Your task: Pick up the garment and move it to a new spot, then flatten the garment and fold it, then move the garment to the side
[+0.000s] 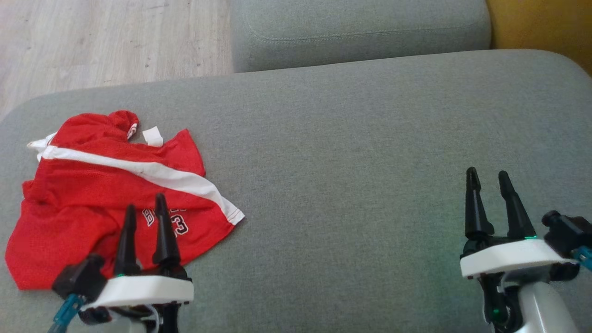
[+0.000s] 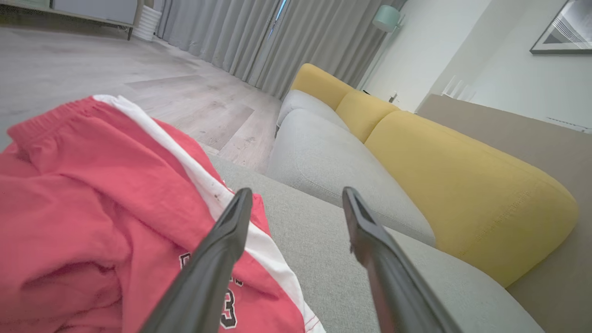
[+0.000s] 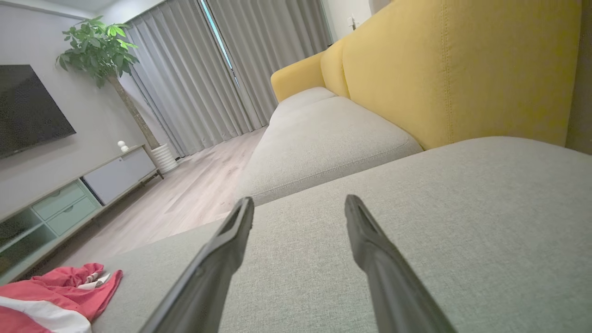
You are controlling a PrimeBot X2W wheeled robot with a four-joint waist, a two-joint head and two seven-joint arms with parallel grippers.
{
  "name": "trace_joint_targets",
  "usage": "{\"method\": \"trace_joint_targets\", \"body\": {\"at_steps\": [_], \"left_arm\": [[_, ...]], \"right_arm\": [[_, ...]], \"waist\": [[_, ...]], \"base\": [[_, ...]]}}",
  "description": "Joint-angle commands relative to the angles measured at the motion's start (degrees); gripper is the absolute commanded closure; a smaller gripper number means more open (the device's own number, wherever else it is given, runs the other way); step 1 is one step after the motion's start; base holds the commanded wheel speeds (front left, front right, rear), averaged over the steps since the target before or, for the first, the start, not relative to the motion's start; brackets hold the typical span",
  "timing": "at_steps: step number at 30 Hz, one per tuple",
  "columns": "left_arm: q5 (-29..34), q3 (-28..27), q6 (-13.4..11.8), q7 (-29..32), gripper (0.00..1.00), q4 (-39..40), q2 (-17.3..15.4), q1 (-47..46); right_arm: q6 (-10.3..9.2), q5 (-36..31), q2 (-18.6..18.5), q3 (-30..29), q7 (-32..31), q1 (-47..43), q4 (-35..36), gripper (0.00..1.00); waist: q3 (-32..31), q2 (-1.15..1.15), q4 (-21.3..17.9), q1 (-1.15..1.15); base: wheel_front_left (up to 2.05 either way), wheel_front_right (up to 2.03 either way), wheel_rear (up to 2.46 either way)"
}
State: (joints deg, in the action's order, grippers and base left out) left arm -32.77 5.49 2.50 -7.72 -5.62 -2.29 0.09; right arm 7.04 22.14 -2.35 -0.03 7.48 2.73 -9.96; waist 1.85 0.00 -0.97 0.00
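At your left, one red garment (image 1: 92, 185) lies crumpled on the grey seat cushion (image 1: 347, 162). Your left gripper (image 1: 145, 203) hangs over its near edge, jaws apart and empty. Your right gripper (image 1: 487, 173), well apart at the right, is spread too, over the cushion. The right wrist view adds one television (image 3: 27, 106) and one potted plant (image 3: 99, 46).

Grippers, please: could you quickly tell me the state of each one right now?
Left gripper: open, holding nothing, by the red garment.
Right gripper: open, empty, over the grey cushion.

Grey sofa seat (image 1: 370, 138), yellow backrest (image 2: 462, 194), wooden floor (image 1: 92, 41), grey curtains (image 3: 194, 69), potted plant (image 3: 99, 46)
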Motion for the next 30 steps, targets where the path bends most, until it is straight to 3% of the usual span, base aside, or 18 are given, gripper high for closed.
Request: {"method": "trace_joint_targets", "body": {"at_steps": [1,19,27,30], "left_arm": [[1.6,-1.0,-0.1,-0.6,0.0,2.4,-0.4,-1.7],[17.0,2.3,-0.2,-3.6,0.0,2.1,-0.8,-1.2],[24.3,5.1,-2.3,-5.0,0.0,1.7,-2.0,-1.4],[23.8,4.8,-2.9,-5.5,0.0,2.5,-1.7,-1.5]], "right_arm": [[0.31,-1.7,-0.4,1.3,0.9,2.1,2.4,0.0],[0.37,-16.8,-0.5,3.3,3.9,2.1,3.0,0.0],[0.4,-22.9,-0.5,4.4,5.3,2.3,4.0,0.0],[0.41,-24.0,-0.5,4.7,5.8,2.3,4.4,0.0]], "waist": [[0.0,0.0,0.0,0.0],[-0.3,0.0,-0.4,0.0],[-0.3,0.0,-0.5,0.0],[-0.1,0.0,-0.5,0.0]], "base": [[0.0,0.0,0.0],[0.0,0.0,0.0],[0.0,0.0,0.0],[0.0,0.0,0.0]]}}
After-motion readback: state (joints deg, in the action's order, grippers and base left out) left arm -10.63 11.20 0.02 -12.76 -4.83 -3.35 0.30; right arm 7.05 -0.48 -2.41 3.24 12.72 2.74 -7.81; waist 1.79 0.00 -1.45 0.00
